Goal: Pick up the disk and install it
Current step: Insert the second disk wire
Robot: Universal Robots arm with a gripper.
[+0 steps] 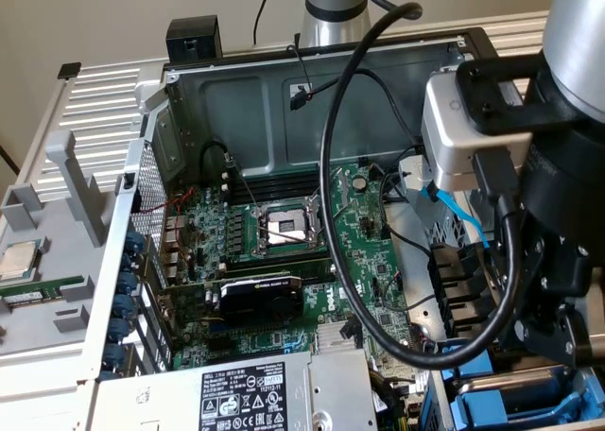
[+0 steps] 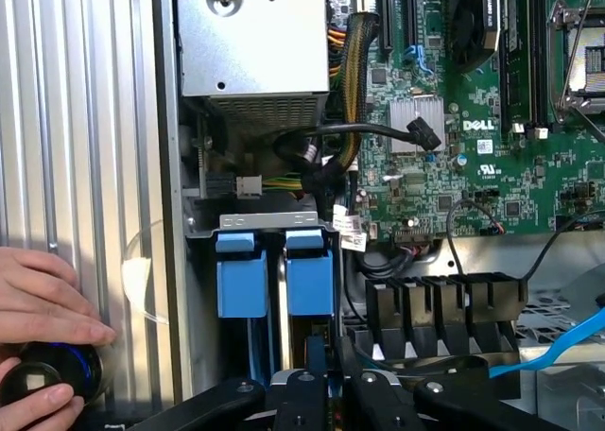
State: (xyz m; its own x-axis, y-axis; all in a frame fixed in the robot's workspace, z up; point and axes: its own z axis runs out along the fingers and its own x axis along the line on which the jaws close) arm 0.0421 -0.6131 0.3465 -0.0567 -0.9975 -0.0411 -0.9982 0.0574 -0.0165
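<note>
Two blue plastic carriers stand side by side in the drive bay, one (image 2: 241, 282) and the other (image 2: 310, 275) beside it; which of them frames the disk I cannot tell, and no metal face shows. My gripper (image 2: 333, 382) hangs right over the near end of the second carrier with its black fingers (image 2: 304, 395) close together. Whether they pinch the carrier is unclear. In the exterior view my gripper (image 1: 558, 351) is low at the case's right corner, just above the blue carriers (image 1: 529, 414).
The open case holds the green motherboard (image 1: 312, 261), the grey power-supply box (image 1: 250, 393) and a thick black cable loop (image 1: 333, 166). A blue cable (image 2: 558, 346) runs beside black drive slots (image 2: 444, 303). A person's hand (image 2: 43, 294) rests on a black knob (image 2: 38, 379).
</note>
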